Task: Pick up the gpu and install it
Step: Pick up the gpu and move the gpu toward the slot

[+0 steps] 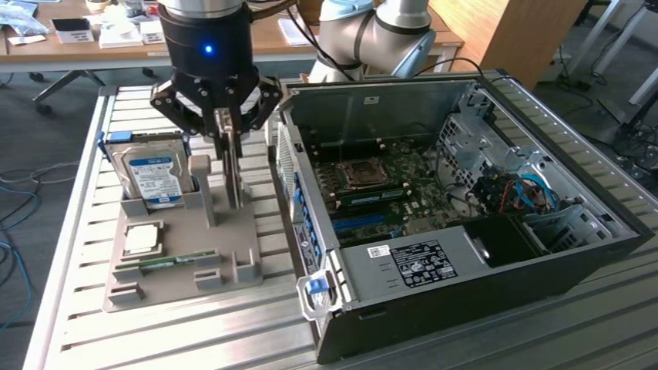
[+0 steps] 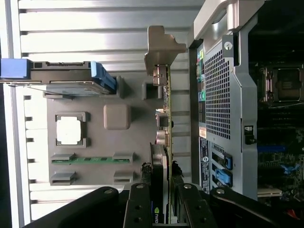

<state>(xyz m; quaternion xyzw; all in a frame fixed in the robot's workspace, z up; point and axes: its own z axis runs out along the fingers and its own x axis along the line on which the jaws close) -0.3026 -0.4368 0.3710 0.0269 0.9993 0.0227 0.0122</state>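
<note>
While our pincer (image 2: pixel 161 171) sat clamped on the gpu (image 2: pixel 164 118), upright in its grip over the grey holder (image 1: pixel 180 231) below, we judged a straight, square lift best, no twisting.

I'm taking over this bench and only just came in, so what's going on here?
The arm's gripper is at the gpu, which is held on edge above the gray tray, between the hard drive and the open PC case. The gpu is not yet in the case; it hangs in the gripper above the tray on the slatted table.
</note>
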